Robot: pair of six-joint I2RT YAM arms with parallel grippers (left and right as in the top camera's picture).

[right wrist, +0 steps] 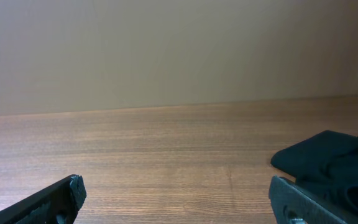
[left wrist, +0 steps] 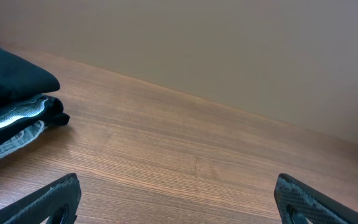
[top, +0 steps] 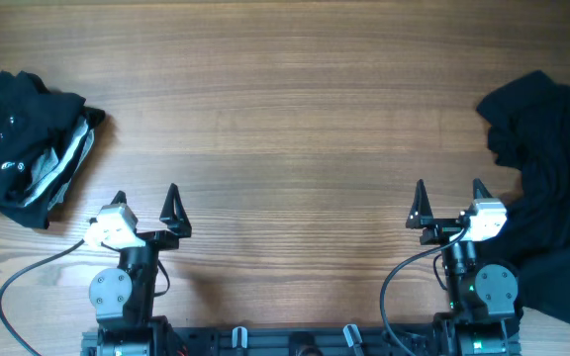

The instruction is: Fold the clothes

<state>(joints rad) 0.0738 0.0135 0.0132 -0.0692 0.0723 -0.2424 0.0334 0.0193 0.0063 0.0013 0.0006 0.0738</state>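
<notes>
Clothes sit at both ends of the wooden table point(top: 295, 109), none of them in my grasp. My left gripper point(top: 145, 193) hangs released, its jaws spread wide over bare wood near the front edge. My right gripper point(top: 448, 186) is likewise released, jaws wide apart. A folded stack point(top: 23, 148) of dark garments, with a striped grey-and-white layer showing along its edge, lies at the far left, well apart from my left gripper. In the left wrist view it is ahead and to the left of my fingers point(left wrist: 55, 199). A loose, crumpled black garment point(top: 552, 178) spreads over the right end of the table and runs down beside my right arm's base. Its near edge lies just beside my right gripper, and I cannot tell whether they touch.
</notes>
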